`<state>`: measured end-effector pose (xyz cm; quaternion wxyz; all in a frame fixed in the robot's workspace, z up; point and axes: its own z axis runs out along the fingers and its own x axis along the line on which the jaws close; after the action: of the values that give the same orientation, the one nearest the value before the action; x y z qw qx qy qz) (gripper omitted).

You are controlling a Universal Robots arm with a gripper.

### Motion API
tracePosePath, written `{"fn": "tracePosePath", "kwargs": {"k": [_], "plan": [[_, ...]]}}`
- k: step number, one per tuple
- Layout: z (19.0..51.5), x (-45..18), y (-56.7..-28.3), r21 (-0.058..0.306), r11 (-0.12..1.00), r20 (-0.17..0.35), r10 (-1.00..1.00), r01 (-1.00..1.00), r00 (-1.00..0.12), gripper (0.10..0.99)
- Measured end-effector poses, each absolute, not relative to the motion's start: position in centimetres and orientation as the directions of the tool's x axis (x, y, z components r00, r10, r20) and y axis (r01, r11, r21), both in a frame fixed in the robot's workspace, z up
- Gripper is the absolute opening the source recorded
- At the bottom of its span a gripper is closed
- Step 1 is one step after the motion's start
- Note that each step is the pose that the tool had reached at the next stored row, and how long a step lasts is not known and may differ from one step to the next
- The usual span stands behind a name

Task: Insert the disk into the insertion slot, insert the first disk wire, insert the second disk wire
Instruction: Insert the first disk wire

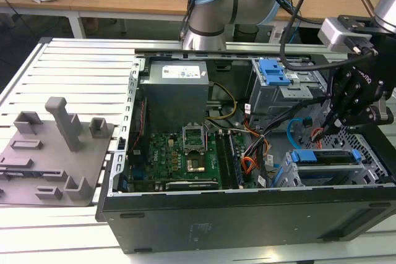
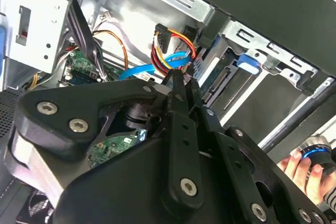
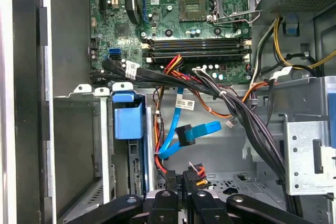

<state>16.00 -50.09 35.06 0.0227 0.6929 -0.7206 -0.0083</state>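
Our fingers [image 3: 170, 182] were pressed together, seemingly pinching the black plug of the first disk wire [image 3: 195, 172]. Just beyond them looped the second disk wire [image 3: 195, 131], its dark plug hanging free. To one side, the disk [image 1: 325, 157] already sat in the insertion slot [image 1: 369, 156]. We judged both wires not yet connected.

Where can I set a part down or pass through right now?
Bare: the slatted table behind the grey fixture, and the case panel between the blue data cable and the black cable bundle. Crowded: around the hand, among red-orange wires beside the blue drive carrier.
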Motion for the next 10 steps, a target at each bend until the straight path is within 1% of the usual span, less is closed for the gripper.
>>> {"fn": "tracePosePath", "kwargs": {"k": [10], "plan": [[35.1, 16.0, -51.7, 0.043, 0.04, 0.021, -0.999, -0.998, -0.039, 0.165]]}}
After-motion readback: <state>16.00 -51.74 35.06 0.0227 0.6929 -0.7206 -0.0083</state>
